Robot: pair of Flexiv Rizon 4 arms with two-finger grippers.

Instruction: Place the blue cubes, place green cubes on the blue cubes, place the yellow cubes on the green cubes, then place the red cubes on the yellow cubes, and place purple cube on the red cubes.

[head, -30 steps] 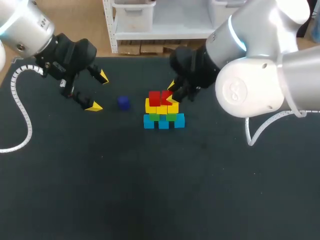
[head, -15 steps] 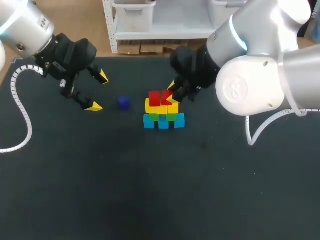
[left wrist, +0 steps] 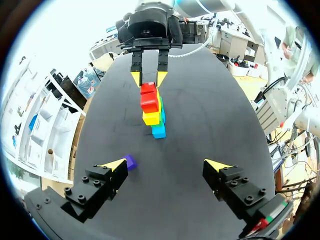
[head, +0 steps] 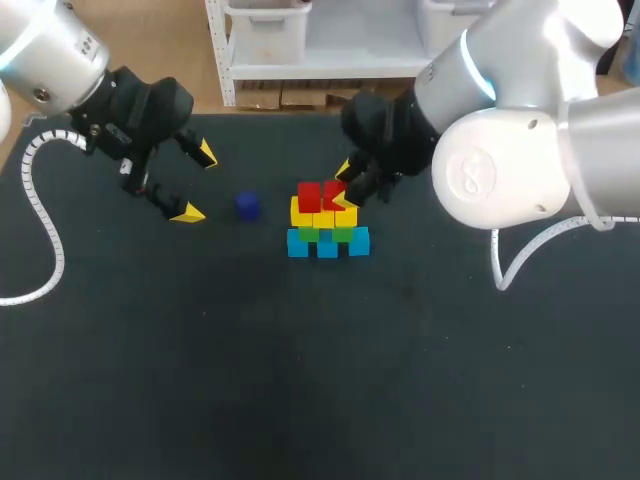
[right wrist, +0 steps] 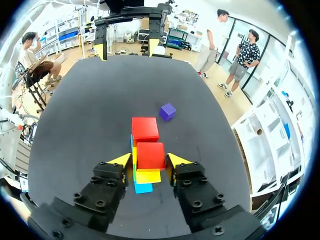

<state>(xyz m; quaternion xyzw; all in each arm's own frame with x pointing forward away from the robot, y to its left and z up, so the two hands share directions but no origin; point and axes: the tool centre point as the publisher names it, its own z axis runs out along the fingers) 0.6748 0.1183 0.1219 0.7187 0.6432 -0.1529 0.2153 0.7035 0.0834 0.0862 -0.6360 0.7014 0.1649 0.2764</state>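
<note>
Your blue cubes point(head: 328, 245), green cubes point(head: 326, 233) and yellow cubes point(head: 300, 215) are stacked, with both red cubes point(head: 310, 194) on top. The nearer red cube point(right wrist: 150, 154) sits within your right pincer point(head: 345, 185); I cannot tell whether it is clamped or released. What remains is the small purple cube point(head: 247, 206), lying on the black table point(head: 300, 380) just beside your wide-open left pincer point(left wrist: 166, 165).

Bench point(head: 300, 380): matt black, fine-grained, mat-like, no shine. Red cubes point(right wrist: 145, 130): smooth flat faces with a slight sheen on top; plastic or painted wood, can't tell. Purple cube point(head: 247, 206), at 9 o'clock of the red cubes: smooth, duller. Right arm point(head: 520, 150): glossy white-silver shell with bright highlights. Left arm point(head: 50, 50): same finish. Left gripper point(left wrist: 166, 164) and right gripper point(right wrist: 149, 159): matt black bodies, bolt heads showing, smooth yellow plastic-looking tips. Cable point(head: 40, 230) by the left arm: white, ribbed, plastic-looking.
</note>
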